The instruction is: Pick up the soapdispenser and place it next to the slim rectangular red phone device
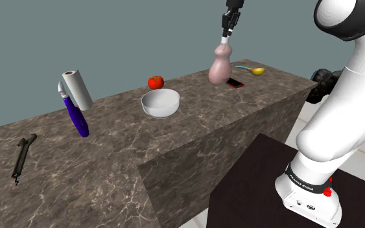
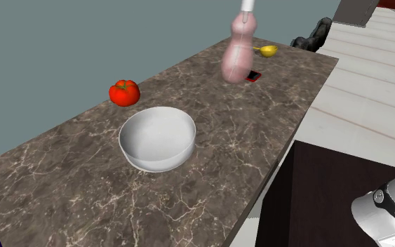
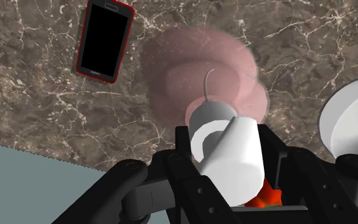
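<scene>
**Dispenser** [image 1: 220,67]: a pale pink, see-through bottle of gourd shape. It is wide at the base, pinched at the waist, and narrows to a short neck topped by a white pump [image 3: 231,149]. A thin tube shows through the body in the wrist view. The bottle stands near upright at the far end of the brown marbled counter [image 1: 109,168]. It is just beside the phone [image 1: 235,83], a slim red-edged slab with a black screen, lying flat and face up. In the second exterior view the bottle's base overlaps the phone's edge. Whether the base rests on the counter or is just above it cannot be told.

**Containers**: a white bowl [image 1: 160,103] sits upright near the middle of the counter, well apart from the dispenser. Its inside shows plain white. A red tomato [image 1: 155,82] lies just behind it, on the counter and not in the bowl. A yellow scoop [image 1: 257,70] with a teal handle lies beyond the phone; what it holds cannot be made out.

**Gripper** [image 1: 227,31]: pointing down over the dispenser. Its two black fingers [image 3: 182,159] are closed part-way and clasp the white pump, one on each flank. They touch the pump alone, and the pink body lies below them.

**Shoulder view's left**: a paper roll [image 1: 77,89], a purple bottle [image 1: 77,120] and a black tool [image 1: 23,155] are on the counter, well apart from the gripper.
</scene>
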Controlling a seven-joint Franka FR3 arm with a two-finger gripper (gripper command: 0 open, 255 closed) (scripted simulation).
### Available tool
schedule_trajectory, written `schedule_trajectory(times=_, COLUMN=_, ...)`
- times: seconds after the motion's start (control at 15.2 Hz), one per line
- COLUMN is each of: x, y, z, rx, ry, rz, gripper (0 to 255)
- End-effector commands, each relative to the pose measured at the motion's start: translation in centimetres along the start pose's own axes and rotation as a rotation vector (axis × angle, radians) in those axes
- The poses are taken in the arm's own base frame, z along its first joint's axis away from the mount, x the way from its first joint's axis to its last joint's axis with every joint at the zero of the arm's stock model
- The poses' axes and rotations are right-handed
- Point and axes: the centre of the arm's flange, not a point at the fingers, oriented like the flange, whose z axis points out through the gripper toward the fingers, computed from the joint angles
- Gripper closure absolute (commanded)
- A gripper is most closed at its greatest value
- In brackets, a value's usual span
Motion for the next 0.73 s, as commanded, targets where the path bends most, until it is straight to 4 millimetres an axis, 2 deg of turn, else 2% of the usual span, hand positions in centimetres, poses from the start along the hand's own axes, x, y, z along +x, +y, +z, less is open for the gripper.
schedule_trajectory(times=0.0, x=-0.2, y=0.1, z=0.9, rx=-0.001, ry=0.002, rz=-0.001, gripper=255)
schedule_trajectory(times=0.53, x=-0.8, y=0.2, z=5.1, rx=-0.001, ry=0.002, rz=-0.001, gripper=255)
schedule_trajectory(times=0.66, x=-0.8, y=0.2, z=5.5, rx=-0.001, ry=0.002, rz=-0.001, gripper=255)
